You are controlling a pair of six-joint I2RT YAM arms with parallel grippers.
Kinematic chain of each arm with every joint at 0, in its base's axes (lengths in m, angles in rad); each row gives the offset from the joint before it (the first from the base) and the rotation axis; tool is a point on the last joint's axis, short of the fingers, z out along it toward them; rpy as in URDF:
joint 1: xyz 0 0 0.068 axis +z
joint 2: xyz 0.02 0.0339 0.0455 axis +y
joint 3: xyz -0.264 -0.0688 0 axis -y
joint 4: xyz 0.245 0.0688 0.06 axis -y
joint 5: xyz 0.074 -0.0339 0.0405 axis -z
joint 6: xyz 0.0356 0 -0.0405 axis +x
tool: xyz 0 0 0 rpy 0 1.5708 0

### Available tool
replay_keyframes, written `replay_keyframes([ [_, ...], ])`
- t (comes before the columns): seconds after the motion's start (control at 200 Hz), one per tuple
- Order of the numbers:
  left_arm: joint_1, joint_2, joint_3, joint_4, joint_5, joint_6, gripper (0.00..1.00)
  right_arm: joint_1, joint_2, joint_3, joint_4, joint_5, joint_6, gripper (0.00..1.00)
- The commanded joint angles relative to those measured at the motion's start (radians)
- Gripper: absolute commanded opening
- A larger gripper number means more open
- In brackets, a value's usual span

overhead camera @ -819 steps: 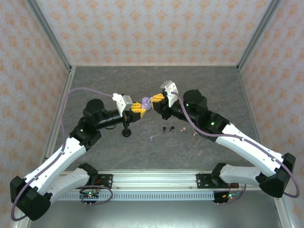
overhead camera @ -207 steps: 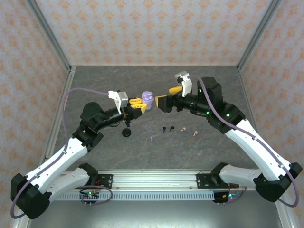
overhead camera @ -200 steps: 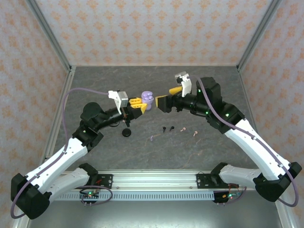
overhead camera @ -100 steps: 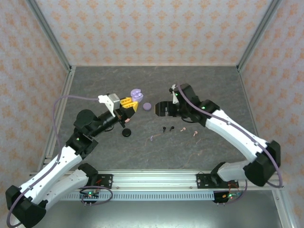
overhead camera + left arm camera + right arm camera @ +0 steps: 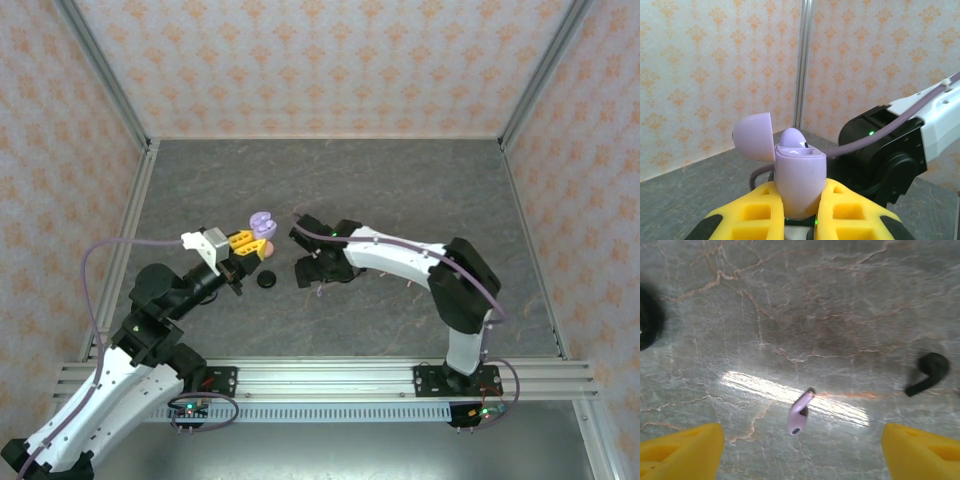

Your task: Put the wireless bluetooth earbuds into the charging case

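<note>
The small hinged plastic charging case (image 5: 799, 187) is lilac; the moulded plastic fingers (image 5: 852, 211) are yellow. The stone-look tabletop (image 5: 790, 300) is grey with rust veins. One tiny stemmed earbud (image 5: 799, 414) is lilac, another stemmed earbud (image 5: 927, 372) black. The cream papered walls (image 5: 700, 75) carry an orange damask print.

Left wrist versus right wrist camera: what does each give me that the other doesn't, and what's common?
Left wrist: the left tool clamped on the open lilac case, its lid flipped back, a docked earbud inside, the right arm behind. Right wrist: the right tool open over a loose lilac earbud on the table, a black earbud to its right, a black puck at the left edge. Shared: the grey marbled table.
</note>
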Motion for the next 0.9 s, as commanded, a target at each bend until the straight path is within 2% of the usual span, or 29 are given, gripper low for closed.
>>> replay_keyframes([
  [0.0, -0.006, -0.013, -0.009, -0.039, -0.018, 0.035, 0.0, 0.014, 0.051, 0.05, -0.074, 0.04, 0.011, 0.78],
  [0.28, -0.006, 0.019, -0.001, -0.034, 0.004, 0.039, 0.0, 0.016, 0.114, 0.046, -0.11, 0.047, -0.02, 0.68],
  [0.561, -0.006, 0.04, 0.003, -0.021, 0.001, 0.031, 0.0, 0.016, 0.111, 0.012, -0.13, 0.087, -0.038, 0.59],
  [0.896, -0.004, 0.058, 0.009, -0.014, -0.002, 0.026, 0.0, 0.007, 0.076, -0.028, -0.153, 0.134, -0.058, 0.54],
])
